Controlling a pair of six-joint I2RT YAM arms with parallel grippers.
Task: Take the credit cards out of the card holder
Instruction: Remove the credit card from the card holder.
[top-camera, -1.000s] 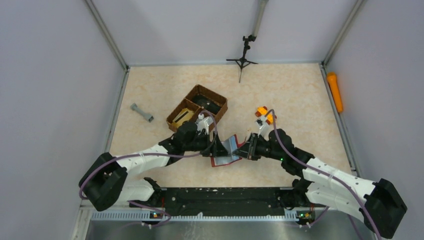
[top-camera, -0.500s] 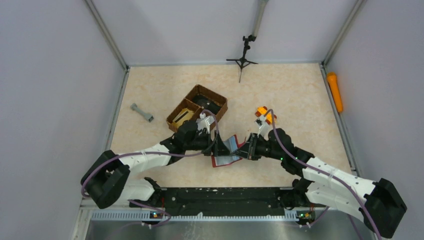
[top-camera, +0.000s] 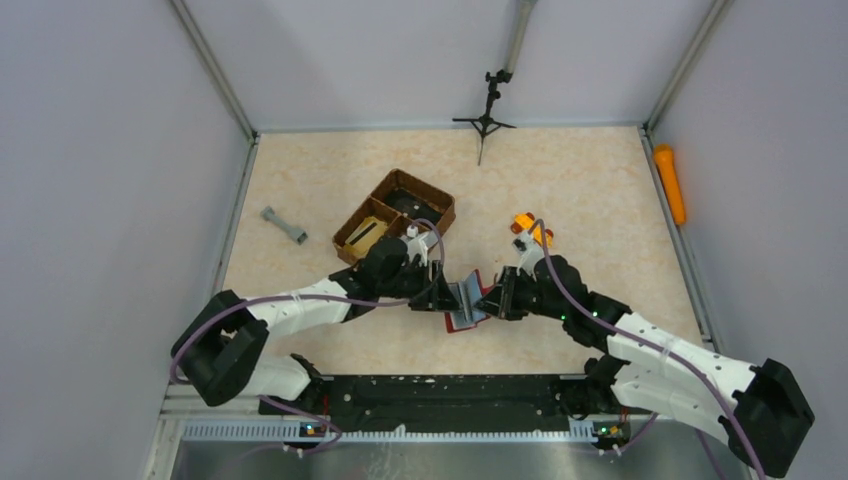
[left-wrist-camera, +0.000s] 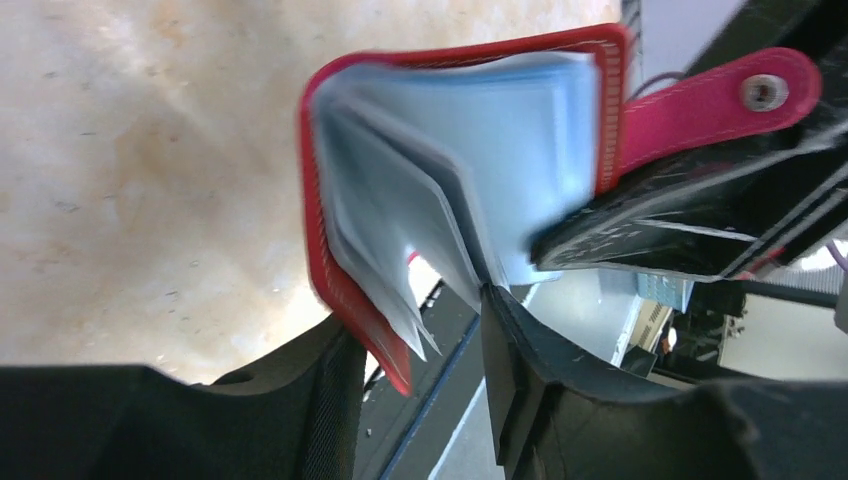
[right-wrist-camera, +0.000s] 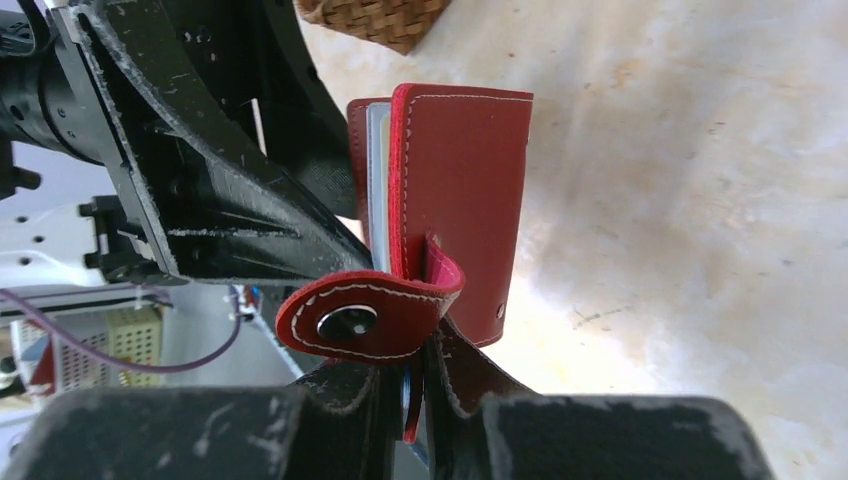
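The left (top-camera: 445, 292) gripper is closing on one cover of the red card holder (top-camera: 466, 305) while the right clamps the other, splaying its pale credit cards (left-wrist-camera: 470, 160).

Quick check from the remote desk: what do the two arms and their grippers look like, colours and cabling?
Both arms are alike: white link shells with black joint housings and black bases. A purple cable loops along each arm. The left gripper and right gripper are black with scuffed, white-flecked fingers. Small green lights glow on the right arm and base rail.

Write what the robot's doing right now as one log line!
left gripper: closing on card holder | right gripper: shut on card holder | credit cards: inside
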